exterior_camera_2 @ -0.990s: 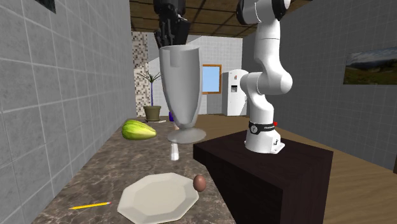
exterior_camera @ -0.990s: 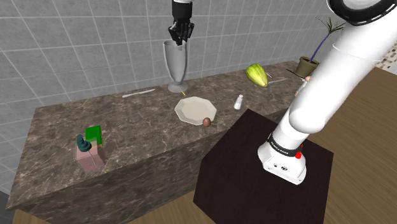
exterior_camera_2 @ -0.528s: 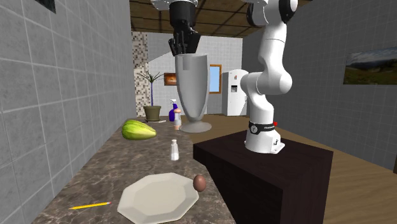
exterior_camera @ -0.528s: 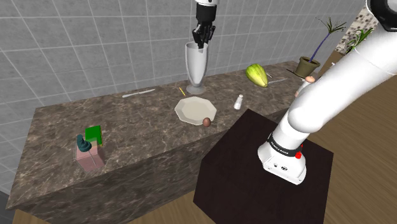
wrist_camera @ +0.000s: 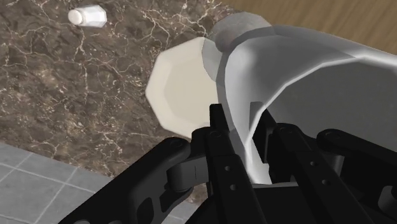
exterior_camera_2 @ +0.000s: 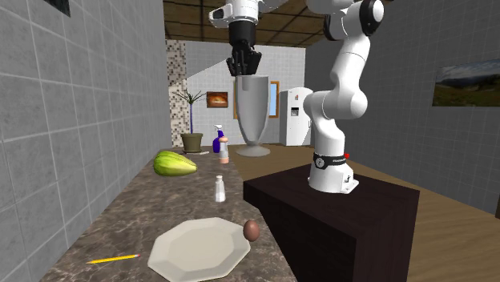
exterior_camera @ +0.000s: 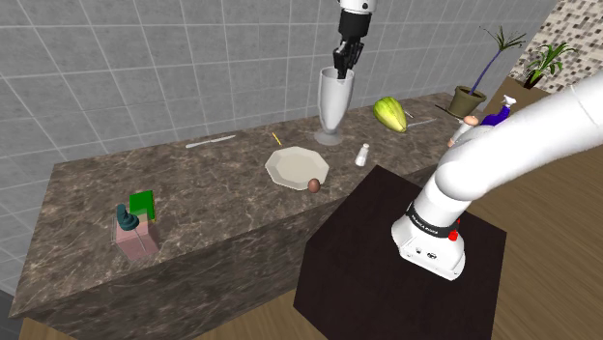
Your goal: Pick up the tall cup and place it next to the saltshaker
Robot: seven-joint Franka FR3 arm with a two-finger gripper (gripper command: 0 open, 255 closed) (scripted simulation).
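Veined marble counter (exterior_camera: 213,188) spreads below jaws clamped on a footed grey cup (exterior_camera: 333,99).

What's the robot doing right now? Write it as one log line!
step: holding | jaws: shut on tall cup rim | cup: upright, above counter | saltshaker: standing near plate | placed: not yet

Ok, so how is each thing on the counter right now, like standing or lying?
Tall grey cup: upright, lifted off the dark marbled counter, black jaws clamped on its rim.
Small white saltshaker: standing upright on the counter.
White many-sided plate: flat, empty.
Brown egg: resting beside the plate.
Yellow-green fruit: lying on the counter.
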